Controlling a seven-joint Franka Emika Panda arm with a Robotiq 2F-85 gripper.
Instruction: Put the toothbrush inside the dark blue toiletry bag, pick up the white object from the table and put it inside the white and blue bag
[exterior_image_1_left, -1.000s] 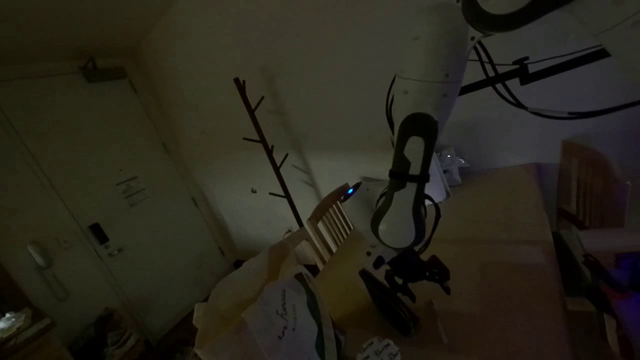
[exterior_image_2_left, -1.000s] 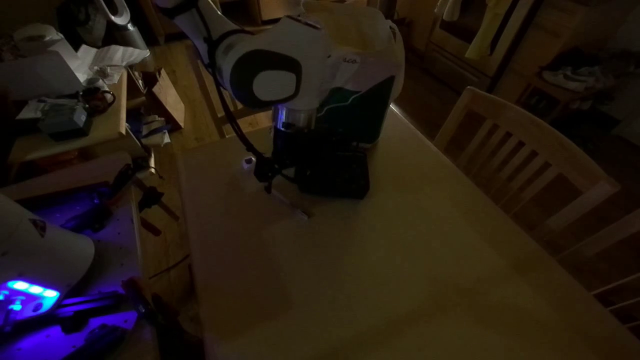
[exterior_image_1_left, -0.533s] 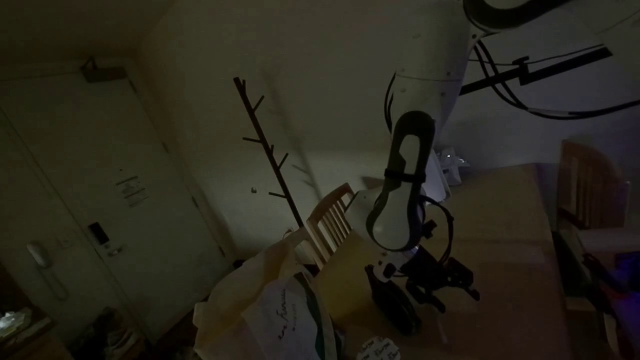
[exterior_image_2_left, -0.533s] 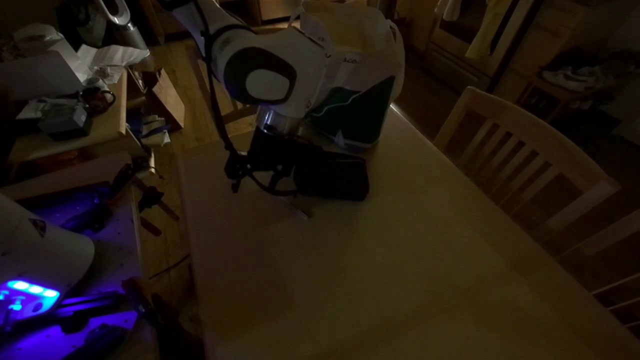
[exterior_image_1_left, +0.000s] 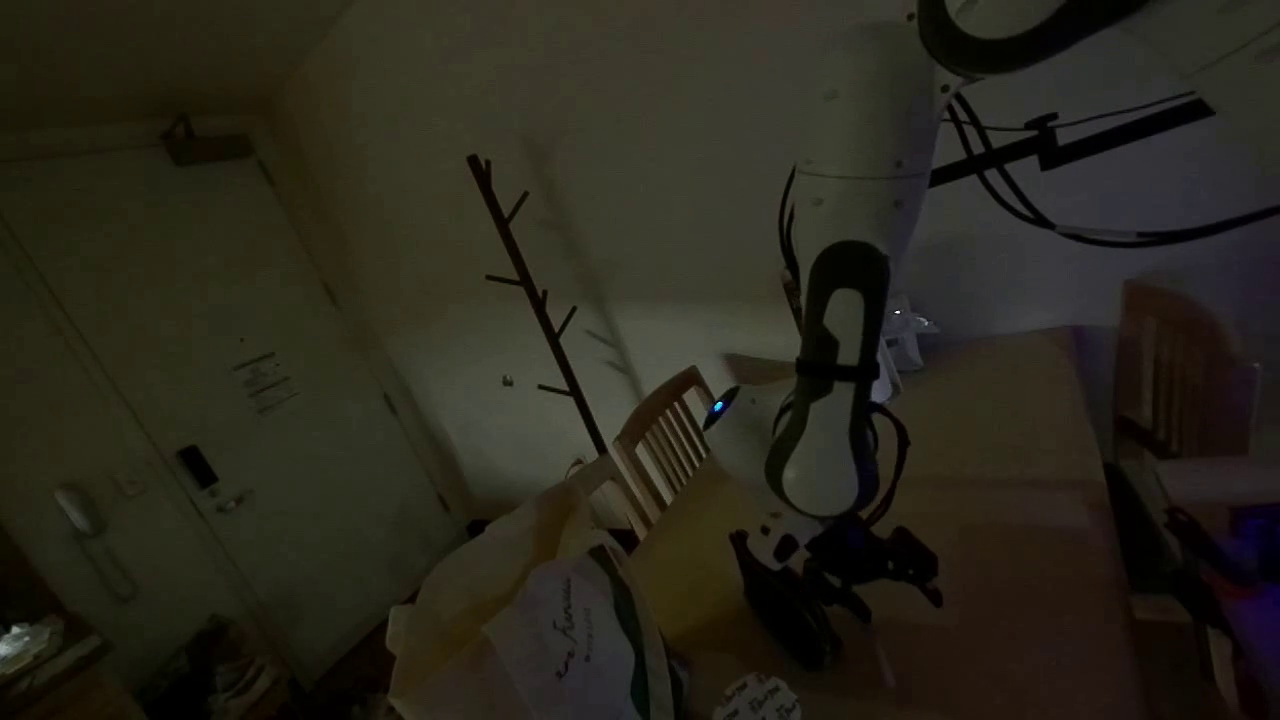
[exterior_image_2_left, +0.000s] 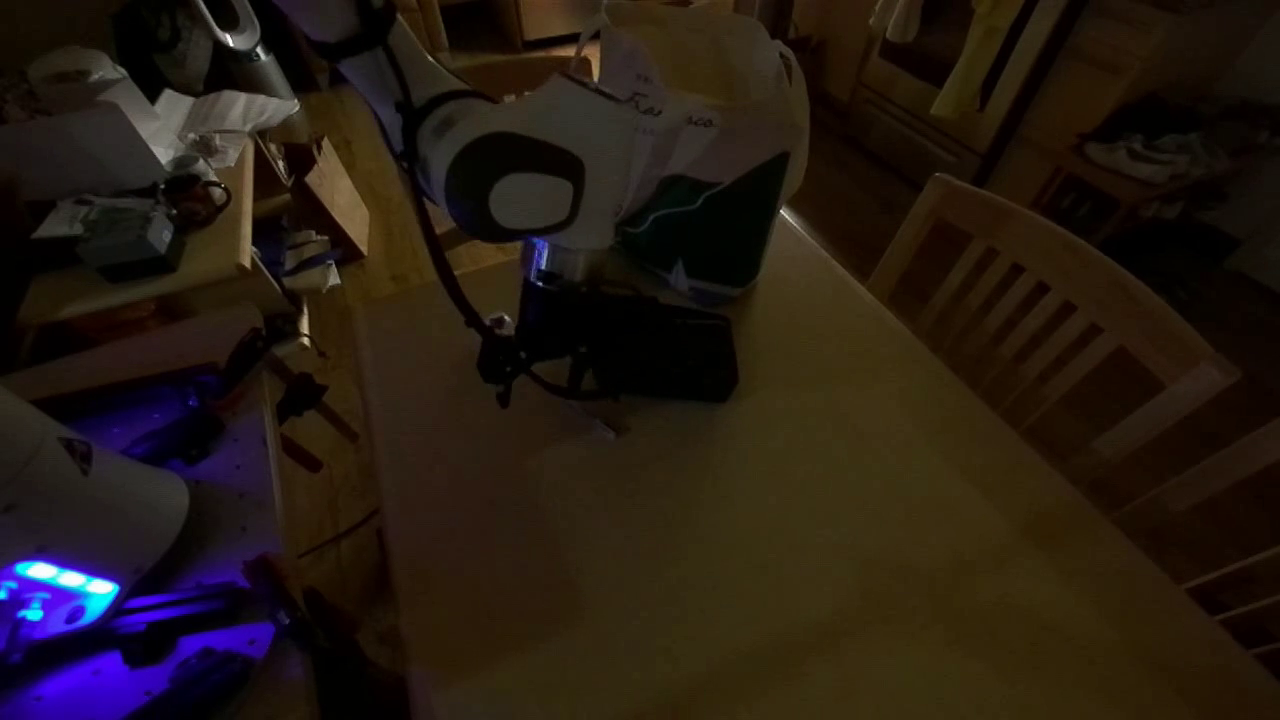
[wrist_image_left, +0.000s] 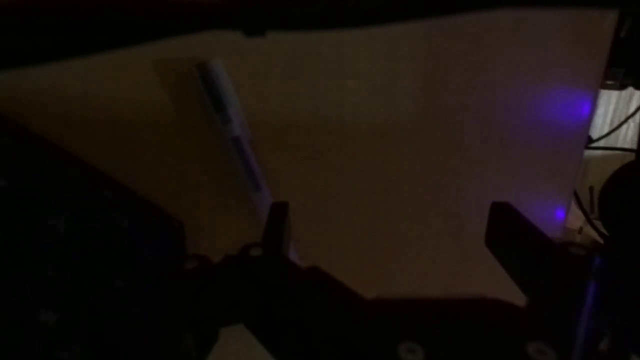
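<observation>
In the wrist view my gripper (wrist_image_left: 387, 210) is open, with bare table between its fingers. The toothbrush (wrist_image_left: 235, 135), long and thin, lies slanted on the table, its lower end passing behind the left finger (wrist_image_left: 276, 225). I cannot tell whether they touch. The dark blue toiletry bag (exterior_image_1_left: 790, 615) looks almost black. It rests beside my gripper (exterior_image_1_left: 902, 608), on the paper bag's side, and also fills the wrist view's lower left. Behind the arm a small white object (exterior_image_2_left: 500, 322) shows on the table. The white and blue bag (exterior_image_2_left: 700, 150), with a greenish panel, stands upright beyond the pouch.
A round white thing with dark print (exterior_image_1_left: 757, 700) is at the bottom edge of an exterior view. Wooden chairs (exterior_image_2_left: 1060, 300) flank the table (exterior_image_2_left: 750, 560). A side desk with clutter (exterior_image_2_left: 130, 235) stands at the left. The room is very dim.
My gripper has swung away from the pouch, uncovering more of it, then come partly back and a little lower. The jaws have stayed open. The toothbrush has not visibly moved.
</observation>
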